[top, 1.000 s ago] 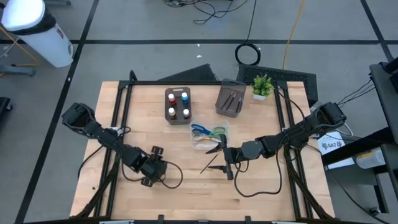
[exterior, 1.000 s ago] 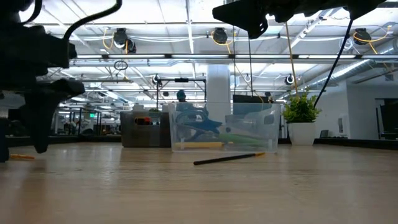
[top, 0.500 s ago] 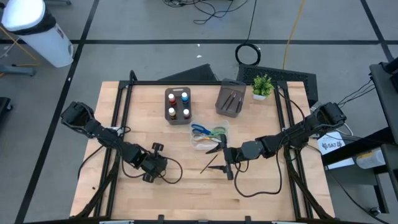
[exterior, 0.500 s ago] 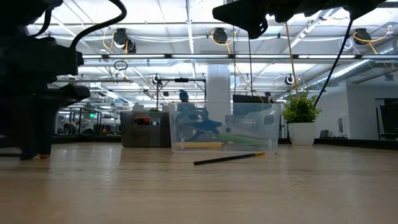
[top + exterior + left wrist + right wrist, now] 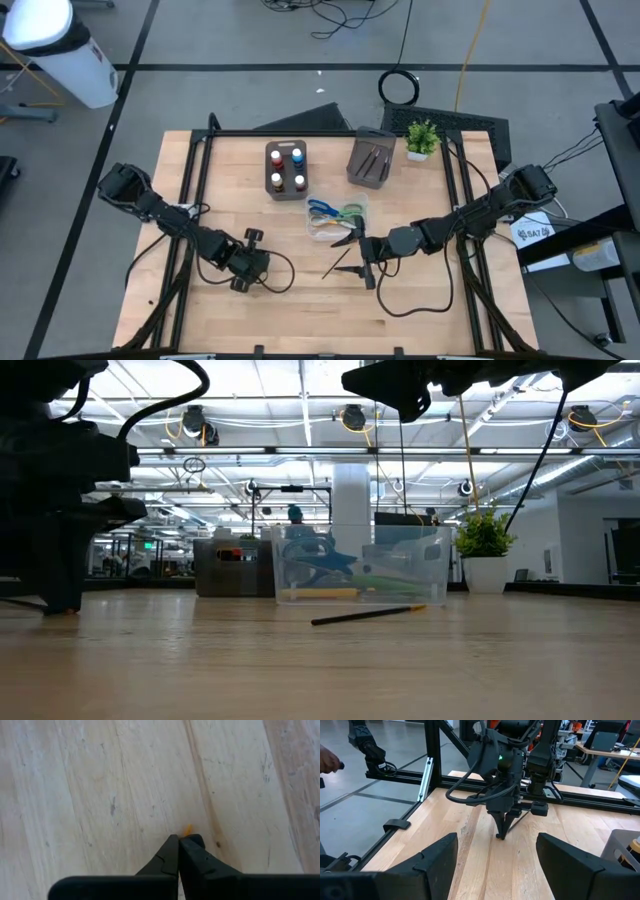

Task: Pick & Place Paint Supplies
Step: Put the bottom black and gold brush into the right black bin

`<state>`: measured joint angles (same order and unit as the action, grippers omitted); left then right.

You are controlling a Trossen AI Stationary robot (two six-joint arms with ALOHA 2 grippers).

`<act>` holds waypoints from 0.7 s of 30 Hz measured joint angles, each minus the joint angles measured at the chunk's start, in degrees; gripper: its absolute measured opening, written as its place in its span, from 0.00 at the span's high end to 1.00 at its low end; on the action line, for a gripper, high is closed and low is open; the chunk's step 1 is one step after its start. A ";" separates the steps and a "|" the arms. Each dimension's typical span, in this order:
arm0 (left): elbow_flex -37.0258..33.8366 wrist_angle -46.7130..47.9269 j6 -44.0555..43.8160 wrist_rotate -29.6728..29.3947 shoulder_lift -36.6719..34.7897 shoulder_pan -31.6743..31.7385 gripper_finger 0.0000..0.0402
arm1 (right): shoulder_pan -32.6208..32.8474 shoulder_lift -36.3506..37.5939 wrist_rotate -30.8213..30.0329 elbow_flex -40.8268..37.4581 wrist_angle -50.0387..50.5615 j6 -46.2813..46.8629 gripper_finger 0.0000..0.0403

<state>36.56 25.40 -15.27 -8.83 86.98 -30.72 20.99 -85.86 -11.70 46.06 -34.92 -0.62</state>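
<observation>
My left gripper (image 5: 240, 283) stands at the table's near left, pointing steeply down, shut on a thin brush whose orange end (image 5: 188, 829) sticks out past the fingertips. My right gripper (image 5: 357, 255) hovers wide open and level, high over the table's middle. A second dark brush (image 5: 368, 614) lies flat on the wood under it. Scissors with blue and green handles lie in a clear box (image 5: 336, 214). Paint bottles stand in a dark tray (image 5: 285, 168). My left gripper pinches the thin brush between its two fingertips (image 5: 172, 851), close to the orange end (image 5: 70, 610). The fingers come from above, slanting steeply down, with their tips at the tabletop. The brush's dark shaft (image 5: 520, 821) runs off along the wood, lying on the table.
A grey tray (image 5: 370, 160) holding brushes and a small potted plant (image 5: 422, 138) stand at the far right. Black frame rails (image 5: 195, 190) run along both table sides. Bare wood lies between the two grippers and along the near edge.
My left gripper has shut: its fingers stood apart around the orange brush end a second ago and now meet on it at the tabletop. My right arm has kept still.
</observation>
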 joint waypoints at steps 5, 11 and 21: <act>-0.02 -0.09 -0.07 -0.04 0.02 0.00 0.99 | -0.01 0.00 0.01 0.00 0.00 0.01 0.37; 0.91 -3.56 0.20 -0.11 -1.16 0.00 0.99 | -0.02 0.00 0.00 0.00 0.00 0.00 0.37; 4.46 -16.47 6.18 -2.99 -5.87 -0.19 1.00 | 0.00 0.02 -0.07 0.00 -0.07 0.00 0.37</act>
<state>41.02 8.93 -9.09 -11.82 81.11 -30.91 20.99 -85.84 -11.77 46.06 -34.98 -0.62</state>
